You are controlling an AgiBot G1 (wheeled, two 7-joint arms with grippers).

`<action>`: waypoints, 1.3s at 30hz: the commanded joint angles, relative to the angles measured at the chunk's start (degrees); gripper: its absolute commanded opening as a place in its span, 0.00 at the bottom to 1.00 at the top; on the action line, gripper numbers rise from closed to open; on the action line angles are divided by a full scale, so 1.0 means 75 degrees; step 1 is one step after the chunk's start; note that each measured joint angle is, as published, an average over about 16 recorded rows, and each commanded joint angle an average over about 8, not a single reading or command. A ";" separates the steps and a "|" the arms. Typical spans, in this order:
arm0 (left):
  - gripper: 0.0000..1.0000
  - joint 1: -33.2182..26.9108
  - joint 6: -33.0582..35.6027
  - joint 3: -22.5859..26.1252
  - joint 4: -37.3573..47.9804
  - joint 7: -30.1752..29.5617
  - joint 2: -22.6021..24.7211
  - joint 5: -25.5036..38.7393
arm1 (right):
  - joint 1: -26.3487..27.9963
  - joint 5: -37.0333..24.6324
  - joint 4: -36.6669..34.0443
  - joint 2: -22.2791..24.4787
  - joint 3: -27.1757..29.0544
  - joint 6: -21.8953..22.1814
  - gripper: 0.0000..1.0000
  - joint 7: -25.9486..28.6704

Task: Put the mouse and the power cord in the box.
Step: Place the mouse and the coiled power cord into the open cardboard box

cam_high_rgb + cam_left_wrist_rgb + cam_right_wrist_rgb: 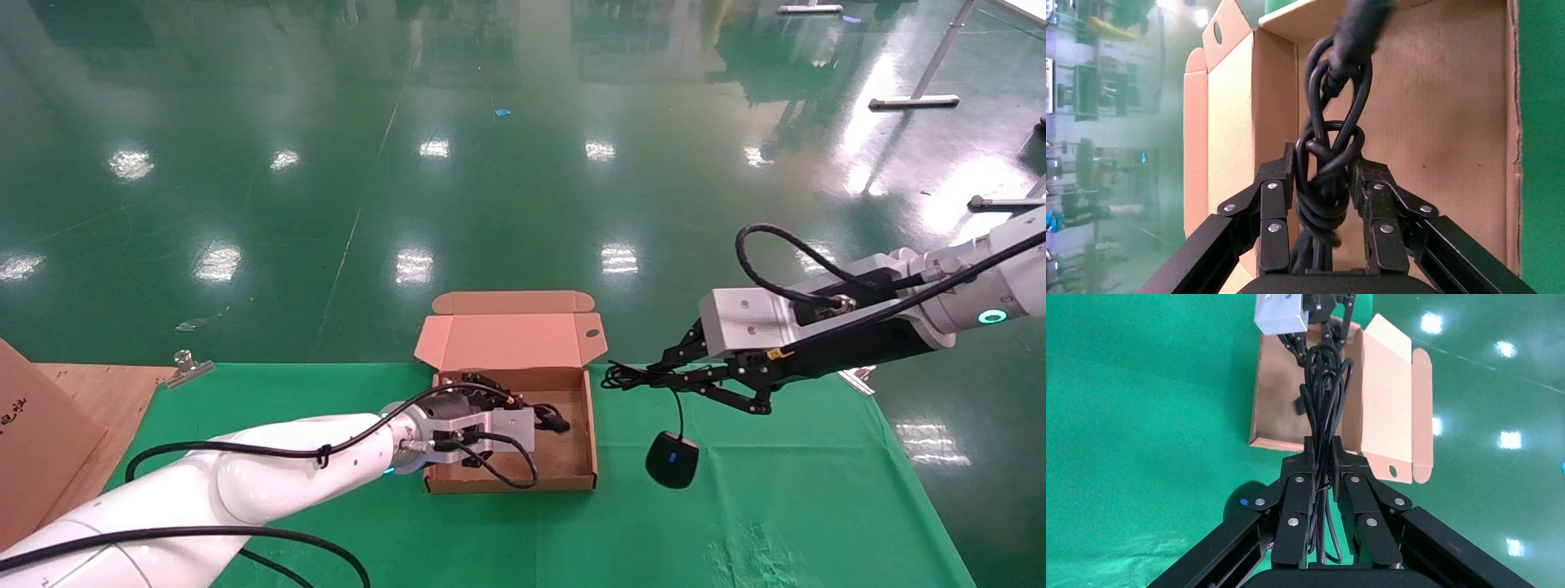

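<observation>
The box [572, 469] lies open at mid-table, its flap lid [511, 339] standing up at the far side. My left gripper [549, 421] reaches inside it, opening to let go of the bundled black power cord [1330, 184] just above the box floor [1438, 122]. To the right of the box, my right gripper [654, 372] is shut on the mouse's thin coiled cable [1324, 392]. The black mouse [672, 460] with its blue spot dangles from that cable over the green cloth. In the right wrist view the mouse [1236, 509] is mostly hidden behind a finger.
The green cloth [776, 506] covers the table. A brown carton [33, 433] and a wooden board with a metal clip [186, 365] sit at the left end. Beyond the table's far edge is glossy green floor with metal stands [911, 102].
</observation>
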 commanded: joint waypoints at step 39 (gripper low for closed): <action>1.00 -0.0635 0.6026 -0.2571 -0.0093 0.1576 -0.4415 -0.4937 | -0.0864 -0.0621 -0.0547 -0.2607 -0.1129 0.3796 0.00 -0.0481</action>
